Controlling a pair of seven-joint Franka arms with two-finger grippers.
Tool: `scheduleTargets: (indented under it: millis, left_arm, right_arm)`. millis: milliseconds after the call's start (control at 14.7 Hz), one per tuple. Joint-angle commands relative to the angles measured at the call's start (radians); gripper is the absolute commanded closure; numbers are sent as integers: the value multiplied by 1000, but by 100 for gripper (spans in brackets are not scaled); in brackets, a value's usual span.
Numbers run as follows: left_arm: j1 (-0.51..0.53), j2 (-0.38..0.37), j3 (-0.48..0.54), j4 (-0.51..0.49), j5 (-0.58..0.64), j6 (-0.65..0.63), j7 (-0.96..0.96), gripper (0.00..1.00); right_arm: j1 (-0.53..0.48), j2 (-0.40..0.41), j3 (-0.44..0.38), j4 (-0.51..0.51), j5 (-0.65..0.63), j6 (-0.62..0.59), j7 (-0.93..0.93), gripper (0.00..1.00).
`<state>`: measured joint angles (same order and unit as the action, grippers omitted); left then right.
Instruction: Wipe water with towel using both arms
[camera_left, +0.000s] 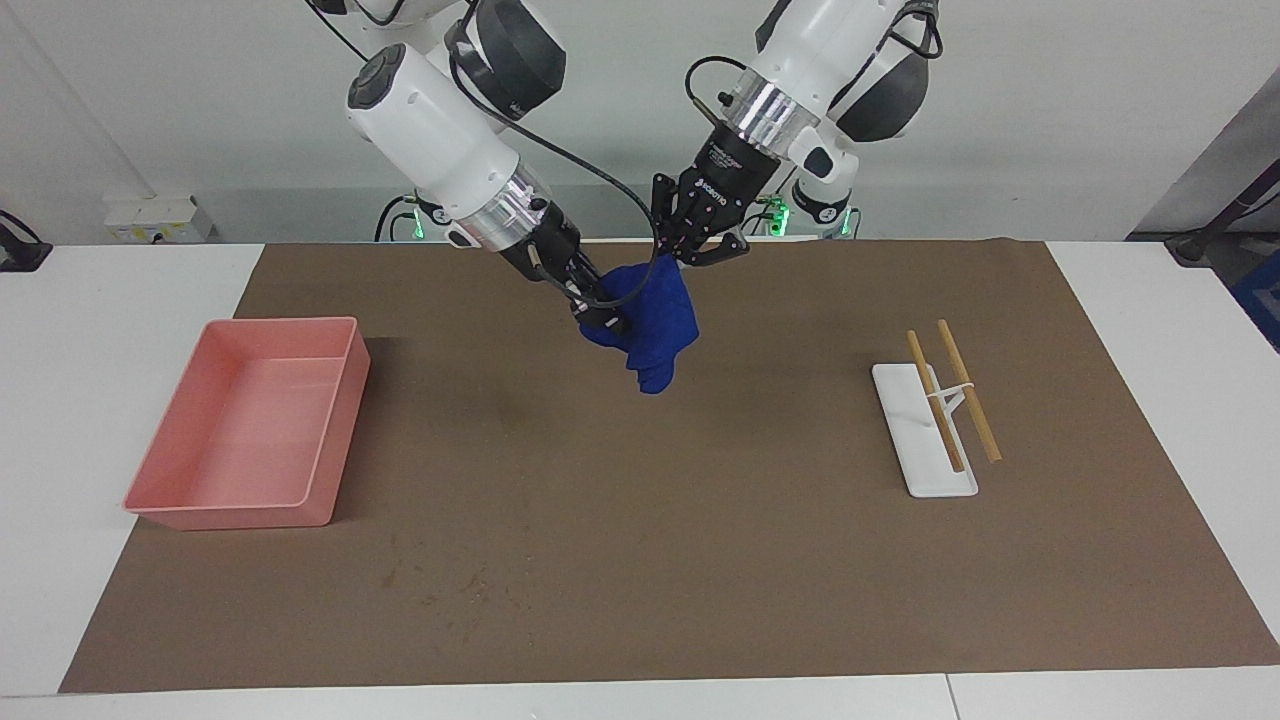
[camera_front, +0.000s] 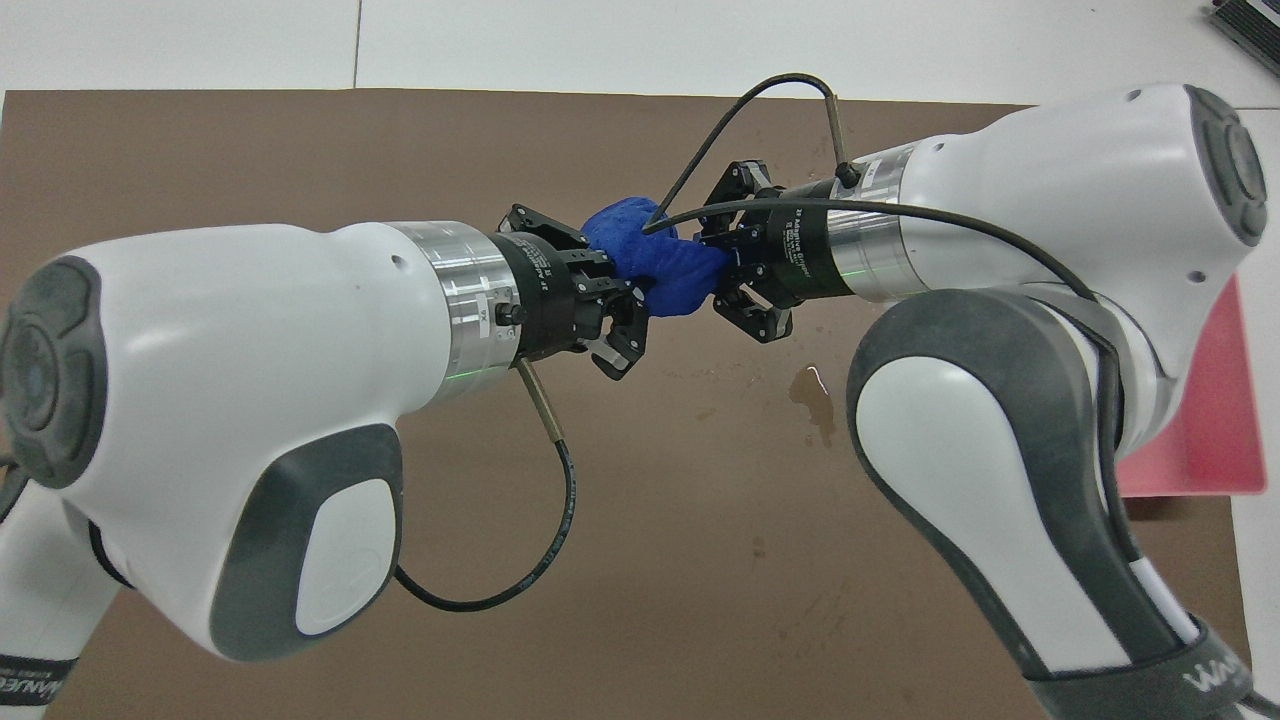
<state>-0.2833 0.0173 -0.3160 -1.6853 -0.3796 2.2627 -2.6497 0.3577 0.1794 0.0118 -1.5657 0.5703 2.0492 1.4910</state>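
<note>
Both the left hand (camera_left: 676, 262) and right hand (camera_left: 605, 318) grip the towel (camera_left: 655, 322), its long axis hanging downward.

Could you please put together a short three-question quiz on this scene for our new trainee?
1. True or false: the towel lies flat on the brown mat.
2. Which grippers are shut on the towel? A) the left gripper only, B) the right gripper only, C) both.
3. Fill in: the two chopsticks rest on the white ____ toward the left arm's end of the table.

Key:
1. False: it hangs in the air between the two grippers, above the mat.
2. C: each gripper pinches its own side of the bunched cloth.
3. Holder. The pink tray sits toward the right arm's end.
</note>
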Motion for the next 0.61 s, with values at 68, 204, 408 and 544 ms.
scheduleTargets:
  millis: [68, 204, 408, 544]
  left_arm:
    - [-23, -7, 11, -13, 34, 11, -7, 0]
    - [-17, -7, 12, -13, 36, -6, -7, 0]
    - [7, -22, 20, -5, 88, -130, 46, 0]
    - [41, -33, 25, -1, 117, -239, 146, 0]
  right_arm:
    - [-37, -1, 4, 1, 6, 11, -67, 100]
    - [-49, -3, 1, -25, 3, 35, -142, 100]
    - [-91, -5, 0, -109, 2, 106, -292, 100]
    - [-104, -3, -1, -190, 0, 181, -426, 100]
